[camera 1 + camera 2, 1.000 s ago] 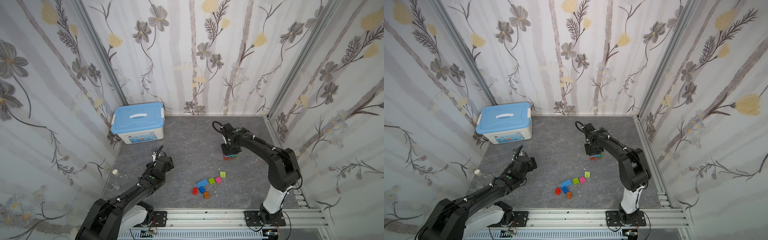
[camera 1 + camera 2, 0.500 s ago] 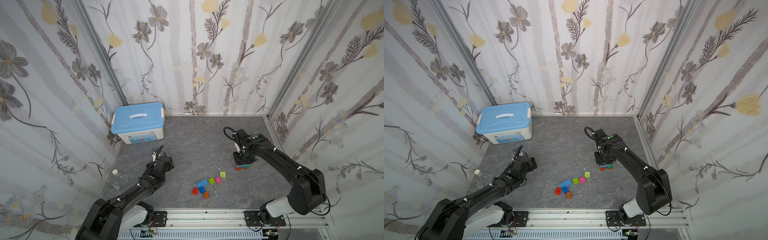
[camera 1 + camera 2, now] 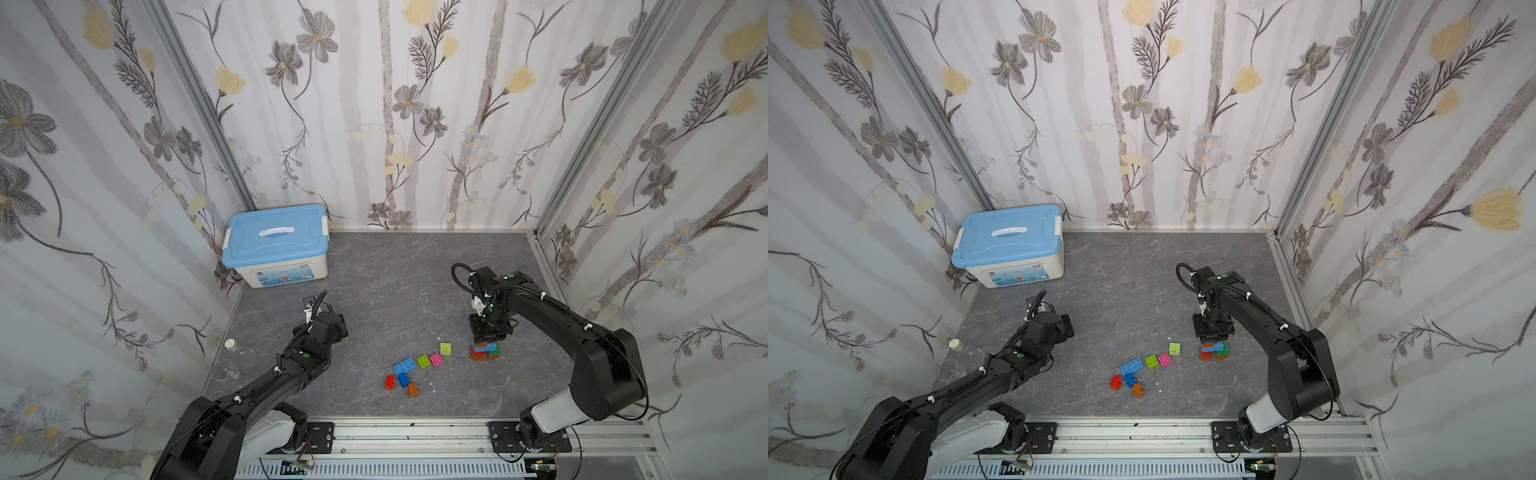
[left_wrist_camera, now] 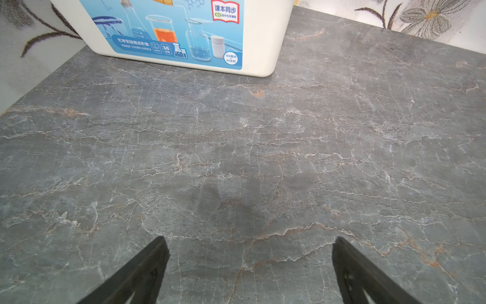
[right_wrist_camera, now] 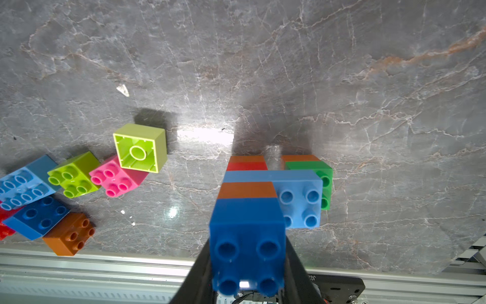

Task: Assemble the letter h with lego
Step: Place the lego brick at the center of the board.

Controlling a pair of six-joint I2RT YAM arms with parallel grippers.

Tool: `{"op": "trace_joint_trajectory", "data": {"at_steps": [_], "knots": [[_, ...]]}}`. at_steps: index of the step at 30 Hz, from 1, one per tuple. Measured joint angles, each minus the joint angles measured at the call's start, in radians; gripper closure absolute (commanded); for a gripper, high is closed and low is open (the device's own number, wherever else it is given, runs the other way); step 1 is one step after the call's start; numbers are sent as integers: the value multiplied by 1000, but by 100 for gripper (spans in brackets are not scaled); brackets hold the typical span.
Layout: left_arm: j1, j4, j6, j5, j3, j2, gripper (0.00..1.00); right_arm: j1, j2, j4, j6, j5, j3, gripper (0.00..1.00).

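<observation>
The right hand (image 3: 487, 337), clamped on the dark blue top brick (image 5: 247, 237) of the half-built lego stack (image 3: 484, 351), has carried it from the far middle of the table (image 3: 374, 291) to the near right, just beside the loose bricks (image 3: 415, 368). I think building can now continue there. The left hand (image 4: 249, 238) stays apart and empty.

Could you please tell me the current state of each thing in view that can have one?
left gripper: open, empty.
right gripper: shut on the dark-blue brick topping the stack.
storage box: lid on, closed.
lime brick nearest the stack: upside down, hollow side up.
pink brick: loose, studs up.
</observation>
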Motion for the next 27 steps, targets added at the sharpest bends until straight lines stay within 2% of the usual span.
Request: {"op": "trace_joint_trajectory", "data": {"at_steps": [7, 13, 27], "knots": [[0, 0, 0, 0, 0, 0, 0, -11, 42, 0, -8, 4, 32, 67], [0, 0, 0, 0, 0, 2, 0, -21, 90, 19, -14, 16, 70, 64], [0, -1, 0, 0, 4, 3, 0, -39, 174, 89, -13, 75, 90, 64]]}}
